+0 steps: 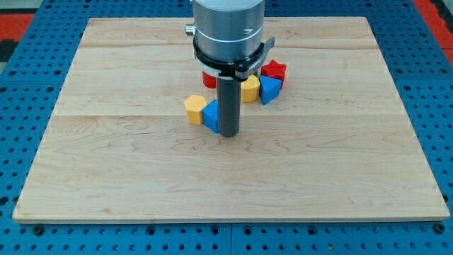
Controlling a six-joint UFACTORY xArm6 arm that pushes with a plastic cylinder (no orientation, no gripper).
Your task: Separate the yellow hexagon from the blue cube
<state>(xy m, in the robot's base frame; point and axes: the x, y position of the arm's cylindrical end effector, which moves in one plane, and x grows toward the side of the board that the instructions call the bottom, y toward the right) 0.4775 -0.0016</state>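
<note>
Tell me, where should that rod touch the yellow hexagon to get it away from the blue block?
I have no gripper, so I push. My tip sits at the blue cube's right. The yellow hexagon touches the cube's left. I'd probably press its right face near that seam, coming from the view's top, pushing leftward.

We come down from the view's top, just right of centre, with our grey cylindrical wrist housing [228,28] filling the upper edge. A black ring clamps its lower rim. Below it our 1 dark rod [228,103] hangs straight and upright. My tip [228,134] sits at table height, near the middle of the view.
</note>
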